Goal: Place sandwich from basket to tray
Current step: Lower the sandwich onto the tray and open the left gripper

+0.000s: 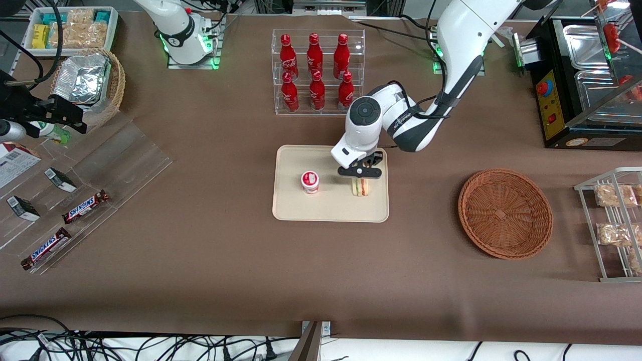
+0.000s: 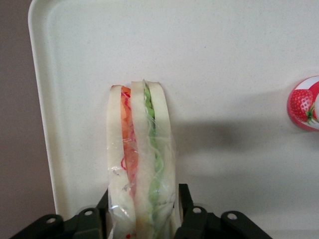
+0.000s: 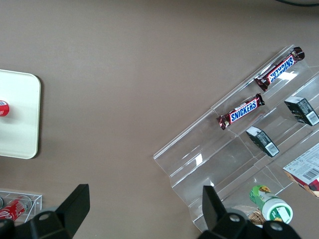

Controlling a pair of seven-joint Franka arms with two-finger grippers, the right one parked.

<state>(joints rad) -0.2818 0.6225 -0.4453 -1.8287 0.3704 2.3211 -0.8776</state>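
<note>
The sandwich [image 1: 359, 188] [image 2: 142, 159], a white-bread wedge with red, orange and green layers in clear wrap, stands on edge on the cream tray [image 1: 331, 210] [image 2: 224, 59], close to the tray rim nearest the working arm's end. My left gripper [image 1: 359, 175] [image 2: 143, 196] is low over the tray. It is half open around the sandwich, with one black finger beside each bread face. The round reddish-brown wicker basket [image 1: 505, 213] lies toward the working arm's end of the table with nothing in it.
A small strawberry yogurt cup [image 1: 310, 181] [image 2: 304, 103] stands on the tray beside the sandwich. A clear rack of red bottles [image 1: 315, 70] stands farther from the camera than the tray. A wire rack with snack packets [image 1: 614, 220] sits beside the basket.
</note>
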